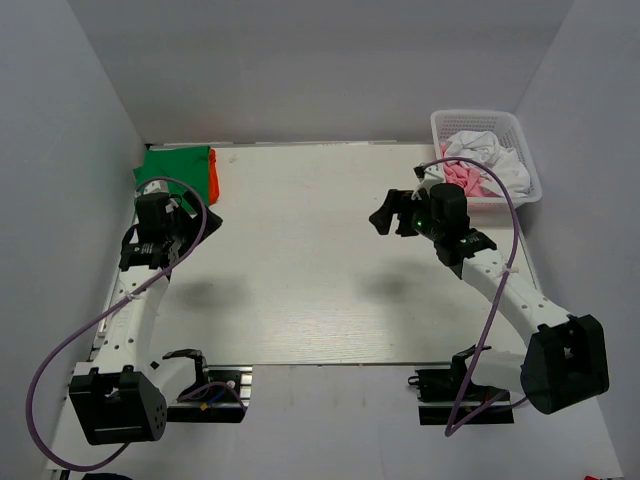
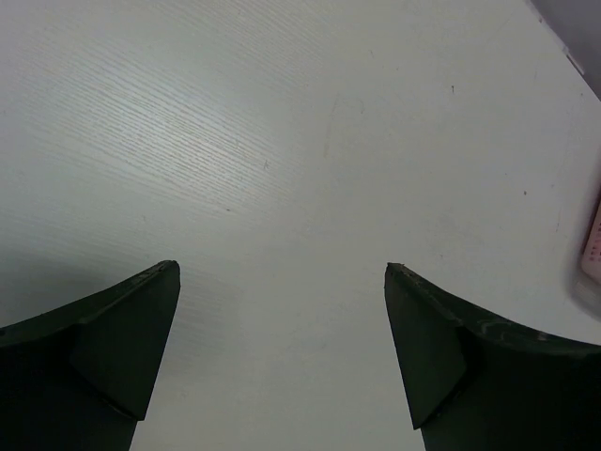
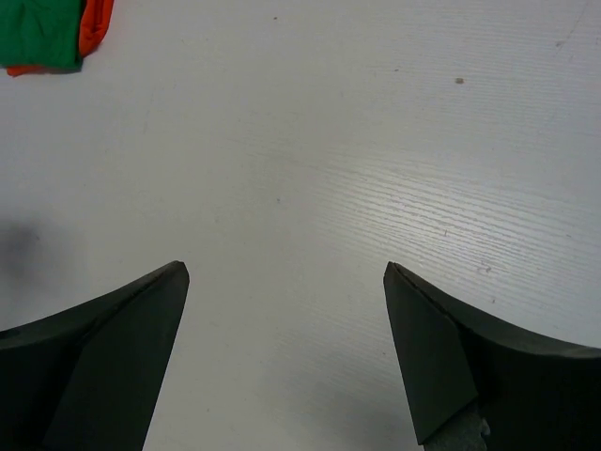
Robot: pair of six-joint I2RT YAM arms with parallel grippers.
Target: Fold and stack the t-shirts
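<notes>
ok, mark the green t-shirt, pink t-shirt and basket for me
green t-shirt (image 1: 178, 163), top external view, middle of folded cloth.
pink t-shirt (image 1: 472, 180), top external view, crumpled visible part.
basket (image 1: 478, 113), top external view, far rim.

Bare white table (image 1: 300, 270) stretches wide through the middle.
Folded green t-shirt (image 1: 175, 165) on orange t-shirt (image 1: 214, 180) fills the far left corner; a mesh basket (image 1: 478, 114) heaped with cloth (image 1: 490, 160) blocks the far right; walls (image 1: 330, 70) close three sides.
</notes>
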